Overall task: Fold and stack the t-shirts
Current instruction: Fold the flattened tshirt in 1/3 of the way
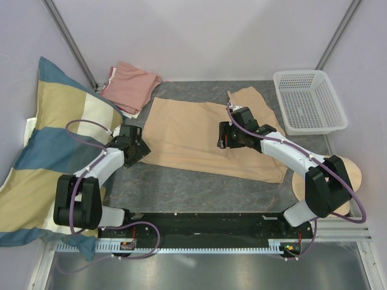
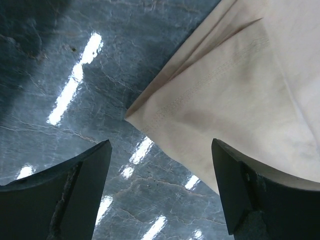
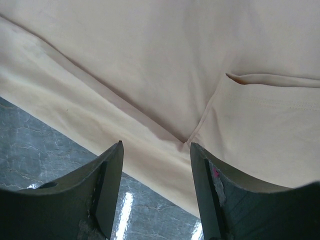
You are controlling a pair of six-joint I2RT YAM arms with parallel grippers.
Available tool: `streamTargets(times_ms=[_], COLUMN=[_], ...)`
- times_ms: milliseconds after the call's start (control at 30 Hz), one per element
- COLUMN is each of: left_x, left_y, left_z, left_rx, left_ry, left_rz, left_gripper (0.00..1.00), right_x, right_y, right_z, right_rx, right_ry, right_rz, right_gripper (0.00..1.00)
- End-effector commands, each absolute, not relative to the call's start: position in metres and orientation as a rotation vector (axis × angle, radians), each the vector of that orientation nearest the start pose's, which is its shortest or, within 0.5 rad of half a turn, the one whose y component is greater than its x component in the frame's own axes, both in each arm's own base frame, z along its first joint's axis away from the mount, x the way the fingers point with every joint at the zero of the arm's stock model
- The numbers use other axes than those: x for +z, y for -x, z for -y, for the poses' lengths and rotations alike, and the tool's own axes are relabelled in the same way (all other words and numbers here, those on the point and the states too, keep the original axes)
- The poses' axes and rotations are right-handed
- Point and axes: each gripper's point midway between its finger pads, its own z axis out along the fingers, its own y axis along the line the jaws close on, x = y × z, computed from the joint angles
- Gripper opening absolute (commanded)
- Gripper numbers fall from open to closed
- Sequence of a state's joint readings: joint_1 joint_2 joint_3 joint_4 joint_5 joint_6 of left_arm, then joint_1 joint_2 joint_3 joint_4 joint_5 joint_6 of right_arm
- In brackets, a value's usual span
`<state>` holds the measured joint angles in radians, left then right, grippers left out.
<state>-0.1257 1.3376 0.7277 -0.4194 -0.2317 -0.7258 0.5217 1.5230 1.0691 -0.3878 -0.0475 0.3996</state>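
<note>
Shirts on table, both grippers released

Tan t-shirt lies spread and partly folded mid-table, one sleeve toward white basket. Pink t-shirt sits folded at far left corner, next to striped pillow. Left gripper is at tan shirt's near-left corner, jaws wide apart, nothing between them; wrist view shows hem corner between fingers, bare table below. Right gripper is above shirt's middle over a fold edge, jaws apart, no cloth pinched.
</note>
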Motion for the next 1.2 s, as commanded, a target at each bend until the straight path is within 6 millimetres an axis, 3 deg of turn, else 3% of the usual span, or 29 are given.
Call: streamTargets(times_ms=[0,167,267,400,433,733,1167], left_x=[0.035,0.031,0.030,0.030,0.029,0.029,0.030], left_y=[-0.305,-0.309,-0.309,-0.306,-0.304,-0.286,-0.214], left_z=[0.032,0.031,0.030,0.029,0.028,0.029,0.019], left_rx=[-0.071,-0.050,-0.040,-0.032,-0.024,-0.034,-0.006], left_ry=[0.917,0.917,0.913,0.903,0.905,0.933,1.150], left_rz=[-2.412,-2.420,-2.424,-2.431,-2.437,-2.458,-2.414], left_gripper=[0.87,0.80,0.66,0.06,0.02,0.02,0.02], right_x=[0.119,0.116,0.116,0.117,0.117,0.118,0.119], right_y=[-0.322,-0.318,-0.318,-0.320,-0.320,-0.320,-0.323], right_z=[-0.212,-0.209,-0.207,-0.208,-0.208,-0.209,-0.212], right_rx=[0.469,0.458,0.453,0.452,0.453,0.460,0.476], right_ry=[0.164,0.163,0.157,0.155,0.158,0.159,0.142], right_rz=[-2.443,-2.449,-2.448,-2.447,-2.445,-2.445,-2.446], right_gripper=[0.64,0.64,0.64,0.64,0.64,0.64,0.65])
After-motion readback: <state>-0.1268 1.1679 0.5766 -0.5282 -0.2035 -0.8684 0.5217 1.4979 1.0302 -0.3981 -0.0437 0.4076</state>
